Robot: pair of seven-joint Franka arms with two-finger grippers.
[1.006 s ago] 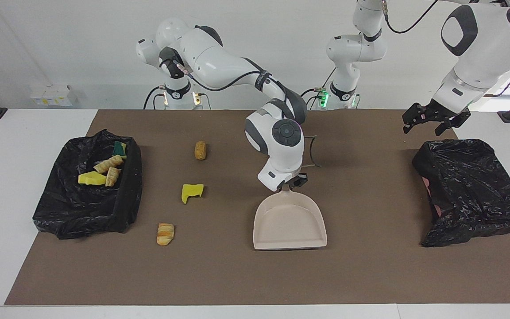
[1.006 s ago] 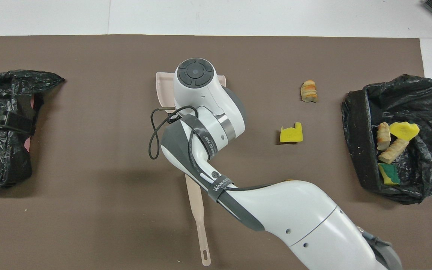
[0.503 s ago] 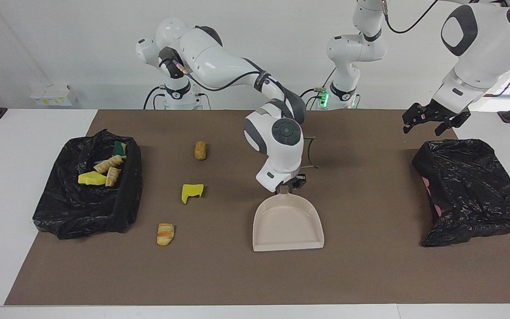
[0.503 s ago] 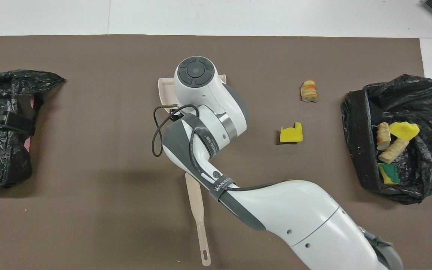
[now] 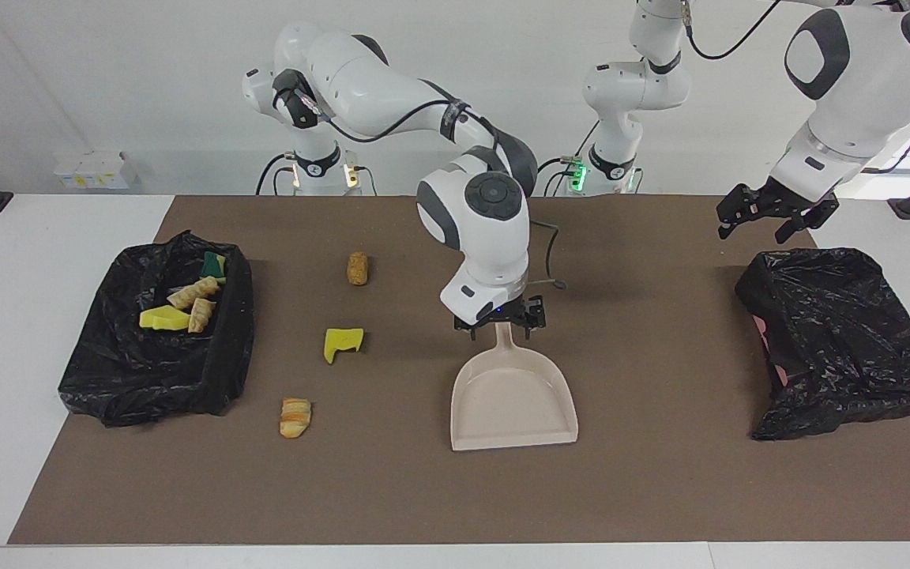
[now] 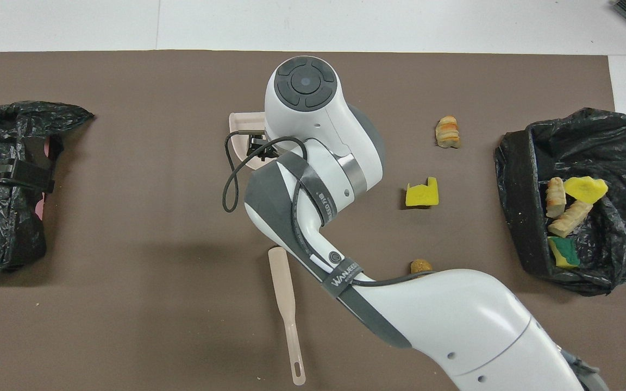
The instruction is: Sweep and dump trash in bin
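Note:
The beige dustpan (image 5: 514,399) lies flat in the middle of the brown mat, its handle pointing toward the robots. My right gripper (image 5: 500,324) hangs open just above that handle, holding nothing. Three trash scraps lie between the dustpan and the bin (image 5: 226,348): a brown piece (image 5: 357,269) nearest the robots, a yellow sponge chunk (image 5: 342,342), and a croissant-like piece (image 5: 295,416) farthest from them. Several more scraps (image 5: 182,307) rest inside the bin. The beige brush (image 6: 286,304) lies on the mat nearer the robots than the dustpan. My left gripper (image 5: 771,217) waits open.
The bin, lined with a black bag, stands at the right arm's end of the table. A second black-bagged container (image 5: 834,340) sits at the left arm's end, below my left gripper. The right arm's wrist hides most of the dustpan (image 6: 242,122) in the overhead view.
My right gripper has opened, let go of the dustpan handle and risen a little. The dustpan has settled flat. The left arm has not moved.

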